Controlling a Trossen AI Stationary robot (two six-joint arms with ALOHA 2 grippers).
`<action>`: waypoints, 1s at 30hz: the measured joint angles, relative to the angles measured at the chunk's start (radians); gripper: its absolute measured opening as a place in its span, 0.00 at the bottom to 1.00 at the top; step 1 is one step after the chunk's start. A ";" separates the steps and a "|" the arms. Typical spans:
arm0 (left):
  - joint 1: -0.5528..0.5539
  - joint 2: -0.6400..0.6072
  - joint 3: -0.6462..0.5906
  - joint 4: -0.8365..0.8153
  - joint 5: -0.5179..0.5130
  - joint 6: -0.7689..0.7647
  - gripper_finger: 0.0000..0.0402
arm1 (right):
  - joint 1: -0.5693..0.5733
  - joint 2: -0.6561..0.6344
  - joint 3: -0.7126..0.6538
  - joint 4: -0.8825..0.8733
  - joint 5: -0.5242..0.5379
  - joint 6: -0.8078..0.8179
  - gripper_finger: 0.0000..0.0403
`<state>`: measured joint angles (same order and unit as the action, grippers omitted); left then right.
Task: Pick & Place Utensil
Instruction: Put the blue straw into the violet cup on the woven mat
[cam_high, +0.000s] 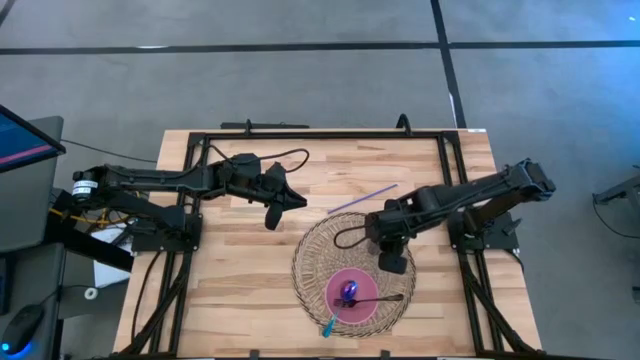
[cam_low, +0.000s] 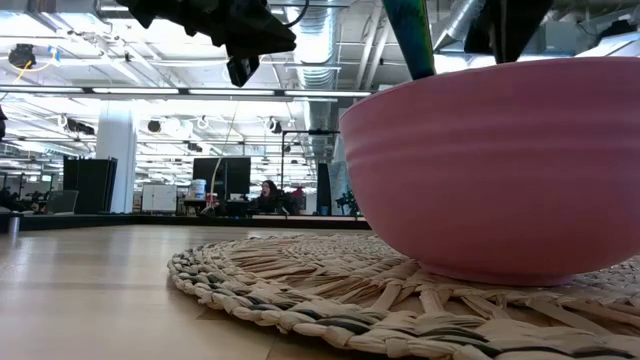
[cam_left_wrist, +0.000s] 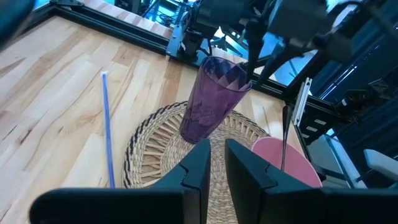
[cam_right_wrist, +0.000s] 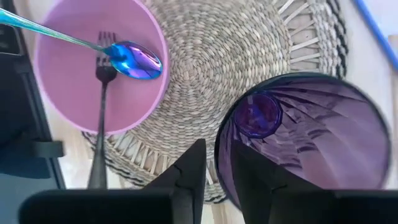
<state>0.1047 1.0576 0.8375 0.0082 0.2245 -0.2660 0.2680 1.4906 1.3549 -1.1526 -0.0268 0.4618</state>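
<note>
One woven placemat (cam_high: 330, 262), centre of high frame. One pink bowl (cam_high: 352, 293), lower centre. Utensils in bowl, two: one blue spoon (cam_right_wrist: 134, 59), one dark fork (cam_right_wrist: 102, 78), both upper left of right wrist frame. One purple cup (cam_right_wrist: 305, 146), right of that frame. One blue straw (cam_high: 362, 199), centre of high frame. Two dark arms, frame left and right. One person (cam_low: 268, 197), mid-left of low frame.

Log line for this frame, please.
right end effector: part open at cup rim, above mat | bowl: holds spoon, fork | straw: on table | left end effector: idle
</note>
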 joint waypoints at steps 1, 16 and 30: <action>0.000 0.000 0.000 0.000 0.000 0.000 0.12 | 0.000 0.000 0.020 -0.013 -0.001 0.000 0.17; 0.000 0.000 0.000 0.000 0.000 0.000 0.12 | 0.053 -0.070 0.240 -0.150 0.029 -0.246 0.17; 0.004 0.185 0.001 0.049 0.000 -0.001 0.12 | 0.151 -0.473 -0.187 0.235 0.317 -0.204 0.17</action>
<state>0.1087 1.2426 0.8383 0.0572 0.2246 -0.2671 0.4187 1.0178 1.1679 -0.9178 0.2902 0.2574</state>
